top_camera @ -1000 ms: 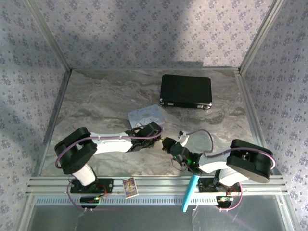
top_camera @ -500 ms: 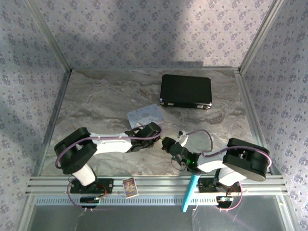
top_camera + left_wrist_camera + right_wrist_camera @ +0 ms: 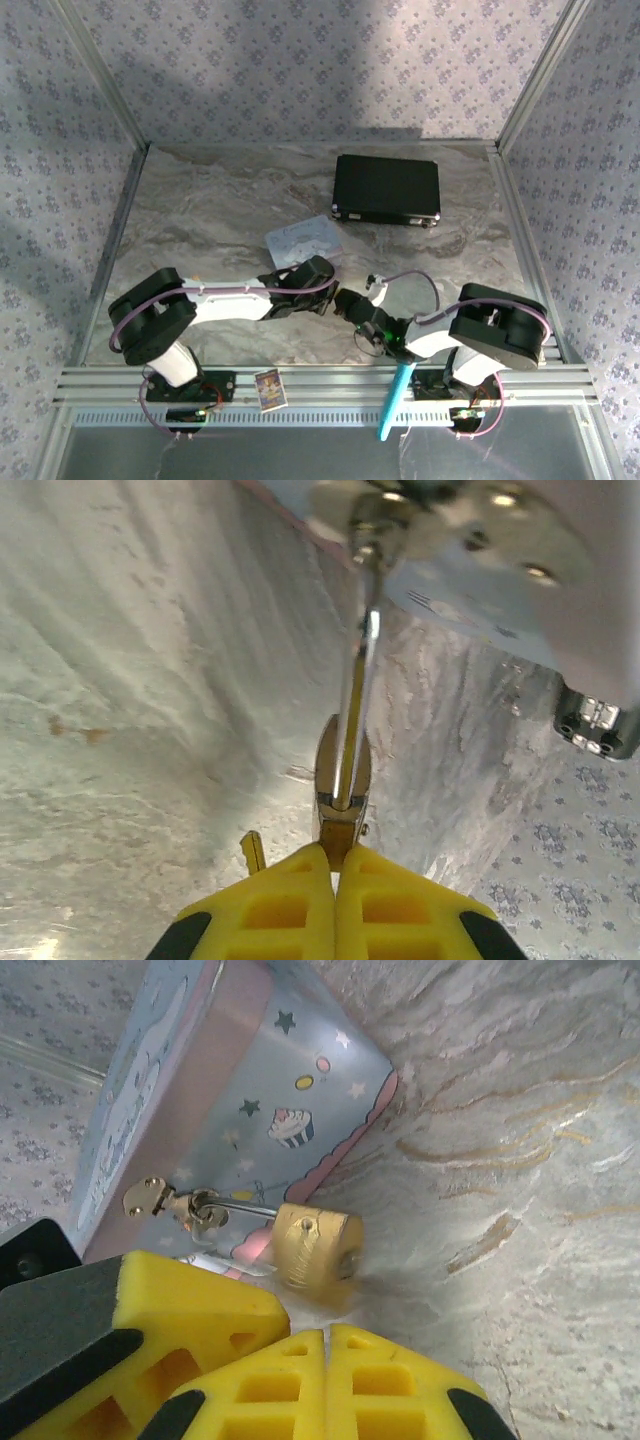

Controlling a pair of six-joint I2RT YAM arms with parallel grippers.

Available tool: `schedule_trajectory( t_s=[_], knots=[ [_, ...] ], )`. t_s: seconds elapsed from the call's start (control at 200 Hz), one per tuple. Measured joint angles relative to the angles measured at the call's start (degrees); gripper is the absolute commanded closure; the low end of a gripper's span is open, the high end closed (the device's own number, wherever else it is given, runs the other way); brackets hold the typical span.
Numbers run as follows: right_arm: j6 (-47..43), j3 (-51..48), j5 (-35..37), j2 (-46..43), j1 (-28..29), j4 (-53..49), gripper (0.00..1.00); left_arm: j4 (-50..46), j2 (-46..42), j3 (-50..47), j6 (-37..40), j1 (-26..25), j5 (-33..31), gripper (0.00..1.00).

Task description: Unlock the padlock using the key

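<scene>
1 padlock (image 3: 318,1245) hangs frm tin hasp (image 3: 150,1198)

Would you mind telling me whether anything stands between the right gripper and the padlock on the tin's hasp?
Nothing visible does. In the right wrist view, bare marbled tabletop lies between the right gripper and the padlock. The left gripper, shut on the padlock's edge, sits beside it, off that line.

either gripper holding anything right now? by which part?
Cannot be told. The left gripper is shut with its tips against the body of the padlock, maybe nipping its edge. The right gripper is shut, nothing visible in it.
</scene>
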Motion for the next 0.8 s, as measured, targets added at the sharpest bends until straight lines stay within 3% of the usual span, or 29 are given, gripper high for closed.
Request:
schedule_trajectory(
  t_s=[0.255,0.32,0.455,0.56,0.8],
  knots=[
    [0.9,-2.2,-1.3,-1.4,-1.1,0.0,1.0,-0.3,0.0,-2.1,-2.0,-0.2,4.1,0.93],
    [0.8,-2.5,-1.2,-4.2,-1.7,-2.1,1.0,-2.4,-0.1,-2.1,-1.5,-0.3,4.3,0.81],
    [-0.2,-2.6,-1.3,-12.5,-2.4,-7.8,1.0,-8.9,-2.7,-1.9,2.1,-0.2,1.5,0.4],
    [-1.4,-2.7,-2.6,-16.9,-5.0,-11.2,1.0,-10.1,-5.8,-2.4,4.3,-0.2,-2.6,0.23],
    [-5.0,-2.6,-7.1,-18.9,-10.3,-15.8,1.0,-10.4,-6.0,-2.2,11.1,-0.2,-11.7,0.21]
  ],
)
